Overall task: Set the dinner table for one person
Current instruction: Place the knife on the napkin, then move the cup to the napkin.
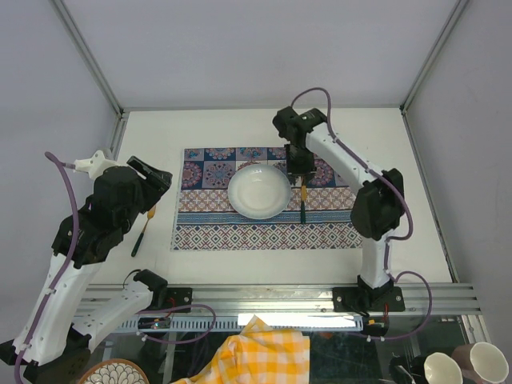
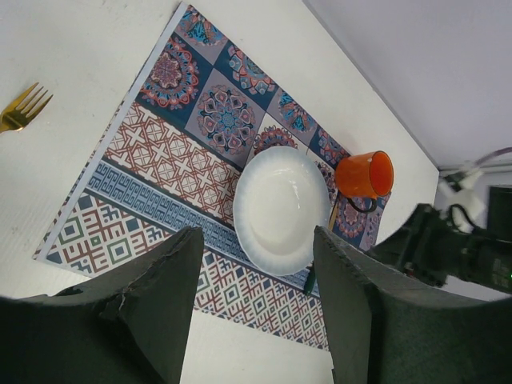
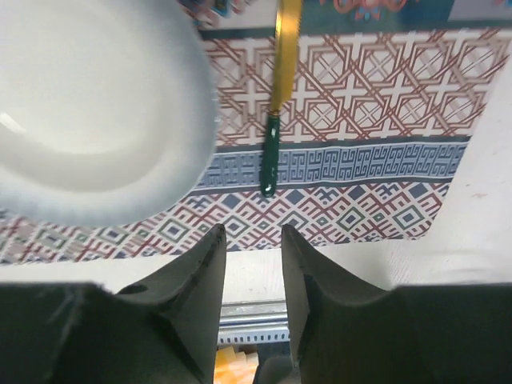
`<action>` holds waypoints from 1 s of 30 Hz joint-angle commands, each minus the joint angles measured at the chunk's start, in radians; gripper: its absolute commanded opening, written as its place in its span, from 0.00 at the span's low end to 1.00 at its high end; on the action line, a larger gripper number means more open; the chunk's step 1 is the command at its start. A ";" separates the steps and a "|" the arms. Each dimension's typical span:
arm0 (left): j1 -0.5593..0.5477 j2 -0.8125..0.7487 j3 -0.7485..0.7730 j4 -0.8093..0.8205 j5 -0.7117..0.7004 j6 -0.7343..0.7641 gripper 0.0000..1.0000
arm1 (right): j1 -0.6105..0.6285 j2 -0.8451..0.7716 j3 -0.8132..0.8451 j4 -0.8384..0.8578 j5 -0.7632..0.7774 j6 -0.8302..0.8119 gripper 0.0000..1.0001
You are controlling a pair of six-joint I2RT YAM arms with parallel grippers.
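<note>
On the white dinner table (image 1: 240, 132) lies a patterned placemat (image 1: 216, 228) with a white plate (image 1: 258, 190) at its middle. To the plate's right a knife (image 1: 304, 205) with a gold blade and green handle lies flat on the mat. My right gripper (image 1: 302, 172) hangs just above the knife's blade end. In the right wrist view the right gripper (image 3: 252, 240) is open, nothing between its fingers, and the knife (image 3: 270, 152) lies free ahead. An orange cup (image 2: 364, 174) stands near the mat's far edge, just beyond the knife. A gold fork (image 2: 24, 108) lies on the table left of the mat. My left gripper (image 2: 256, 240) is open and empty, raised over the table near the mat's left side.
Aluminium frame rails (image 1: 264, 298) run along the near edge. Beyond that edge lie a yellow checked cloth (image 1: 260, 352), a patterned bowl (image 1: 112, 374) and two cups (image 1: 444, 370). White walls close in the back and sides.
</note>
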 commanded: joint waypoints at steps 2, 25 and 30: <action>0.006 0.012 -0.007 0.044 0.001 0.015 0.58 | 0.112 -0.195 0.349 -0.177 0.216 0.041 0.46; 0.006 0.019 -0.005 0.038 -0.006 0.025 0.79 | 0.116 -0.589 -0.281 0.418 0.310 -0.145 0.93; 0.006 0.016 -0.004 0.033 -0.009 0.031 0.79 | 0.101 -0.545 -0.290 0.478 0.321 -0.177 0.94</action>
